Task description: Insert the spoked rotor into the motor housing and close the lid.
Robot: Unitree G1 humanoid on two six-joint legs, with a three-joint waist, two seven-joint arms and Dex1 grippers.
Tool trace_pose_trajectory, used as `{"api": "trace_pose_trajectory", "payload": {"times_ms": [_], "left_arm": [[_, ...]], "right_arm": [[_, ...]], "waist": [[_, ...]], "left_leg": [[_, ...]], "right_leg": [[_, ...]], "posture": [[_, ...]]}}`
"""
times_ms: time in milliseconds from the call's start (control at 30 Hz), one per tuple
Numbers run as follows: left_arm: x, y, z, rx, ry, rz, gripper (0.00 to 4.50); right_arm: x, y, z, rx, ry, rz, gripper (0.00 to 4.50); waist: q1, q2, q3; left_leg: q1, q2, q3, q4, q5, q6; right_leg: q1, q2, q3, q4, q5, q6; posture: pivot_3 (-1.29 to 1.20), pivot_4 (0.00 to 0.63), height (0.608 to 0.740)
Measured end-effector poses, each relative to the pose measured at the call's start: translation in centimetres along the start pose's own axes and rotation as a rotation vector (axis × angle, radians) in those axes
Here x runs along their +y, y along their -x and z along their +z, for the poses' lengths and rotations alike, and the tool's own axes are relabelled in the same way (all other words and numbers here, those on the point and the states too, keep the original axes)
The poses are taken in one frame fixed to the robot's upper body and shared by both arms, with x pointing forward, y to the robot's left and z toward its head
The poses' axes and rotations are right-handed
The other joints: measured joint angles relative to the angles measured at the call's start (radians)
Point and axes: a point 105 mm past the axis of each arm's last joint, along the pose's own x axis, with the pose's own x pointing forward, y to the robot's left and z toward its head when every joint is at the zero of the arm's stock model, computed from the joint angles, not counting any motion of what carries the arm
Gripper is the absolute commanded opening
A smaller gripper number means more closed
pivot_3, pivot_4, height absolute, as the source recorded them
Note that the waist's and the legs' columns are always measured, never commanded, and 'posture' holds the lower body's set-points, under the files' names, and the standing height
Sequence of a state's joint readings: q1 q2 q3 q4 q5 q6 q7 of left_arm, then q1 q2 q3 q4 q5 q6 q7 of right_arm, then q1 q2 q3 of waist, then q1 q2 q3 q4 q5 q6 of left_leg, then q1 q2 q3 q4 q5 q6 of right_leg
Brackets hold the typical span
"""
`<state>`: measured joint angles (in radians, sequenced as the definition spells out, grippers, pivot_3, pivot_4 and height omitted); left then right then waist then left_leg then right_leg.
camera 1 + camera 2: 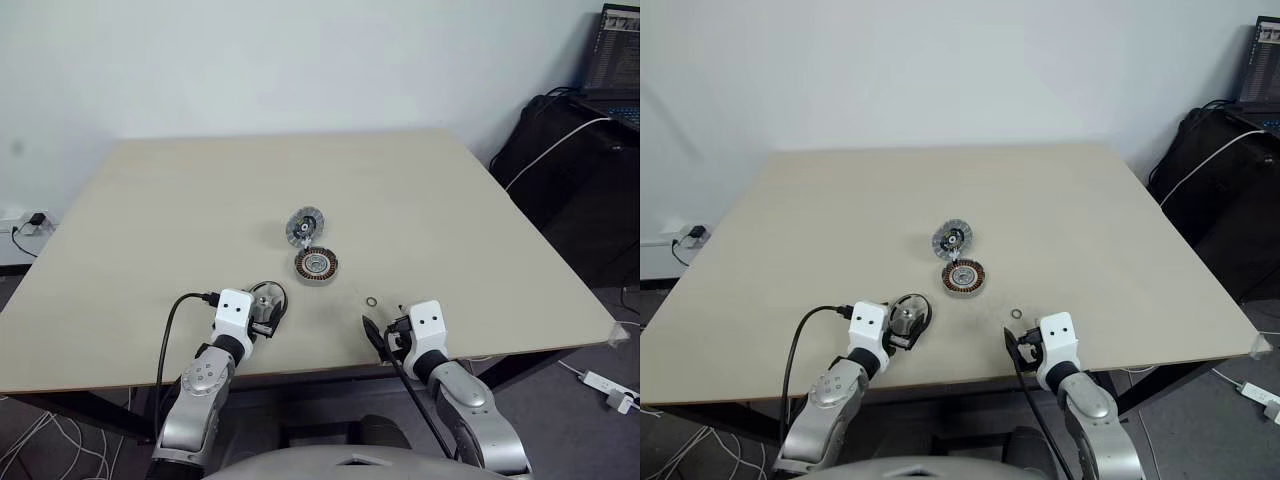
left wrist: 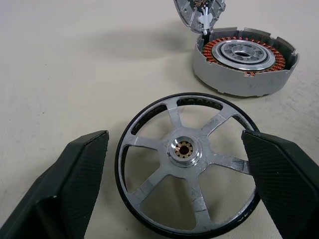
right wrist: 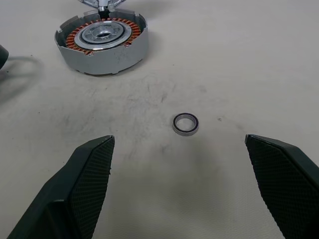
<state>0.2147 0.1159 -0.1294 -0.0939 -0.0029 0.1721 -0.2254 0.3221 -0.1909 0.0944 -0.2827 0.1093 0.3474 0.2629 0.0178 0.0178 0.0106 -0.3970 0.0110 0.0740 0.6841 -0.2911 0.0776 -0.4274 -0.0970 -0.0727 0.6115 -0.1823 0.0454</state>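
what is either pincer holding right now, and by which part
Nothing is held. The left pincer stands open around the spoked rotor, which lies tilted on the table, fingers clear of its rim. The right pincer is open, empty.

On the worktop (image 1: 150, 200), the motor housing (image 1: 316, 265) lay near the middle, with the lid (image 1: 303, 227) just behind it, tilted up. The spoked rotor (image 2: 187, 162) lay tilted nearer my left side, between my left fingers (image 2: 75, 174), which stood apart. A small ring (image 3: 185, 124) lay ahead of my right fingers (image 3: 89, 174), right of the motor housing and nearer me.
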Motion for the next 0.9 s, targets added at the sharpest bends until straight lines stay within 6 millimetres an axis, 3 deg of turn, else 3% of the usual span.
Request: {"api": "trace_pose_trajectory", "payload": {"times_ms": [533, 900], "left_arm": [[0.0, 0.0, 0.0, -0.001, -0.001, -0.002, 4.5], [-0.1, -0.1, 0.2, -0.005, -0.002, -0.005, 4.5]], "right_arm": [[0.1, -0.1, 0.0, -0.007, -0.002, -0.002, 4.47], [-1.2, -3.9, 0.2, 0.034, 0.023, -0.096, 4.47]], "waist": [[0.0, 0.0, 0.0], [-0.003, 0.0, 0.002]], "left_leg": [[0.0, 0.0, 0.0, 0.0, 0.0, 0.0], [-0.001, 0.0, 0.0, 0.0, 0.0, 0.0]], "right_leg": [[0.0, 0.0, 0.0, 0.0, 0.0, 0.0], [-0.001, 0.002, 0.0, 0.0, 0.0, 0.0]], "posture": [[0.0, 0.0, 0.74], [0.0, 0.0, 0.74]]}}
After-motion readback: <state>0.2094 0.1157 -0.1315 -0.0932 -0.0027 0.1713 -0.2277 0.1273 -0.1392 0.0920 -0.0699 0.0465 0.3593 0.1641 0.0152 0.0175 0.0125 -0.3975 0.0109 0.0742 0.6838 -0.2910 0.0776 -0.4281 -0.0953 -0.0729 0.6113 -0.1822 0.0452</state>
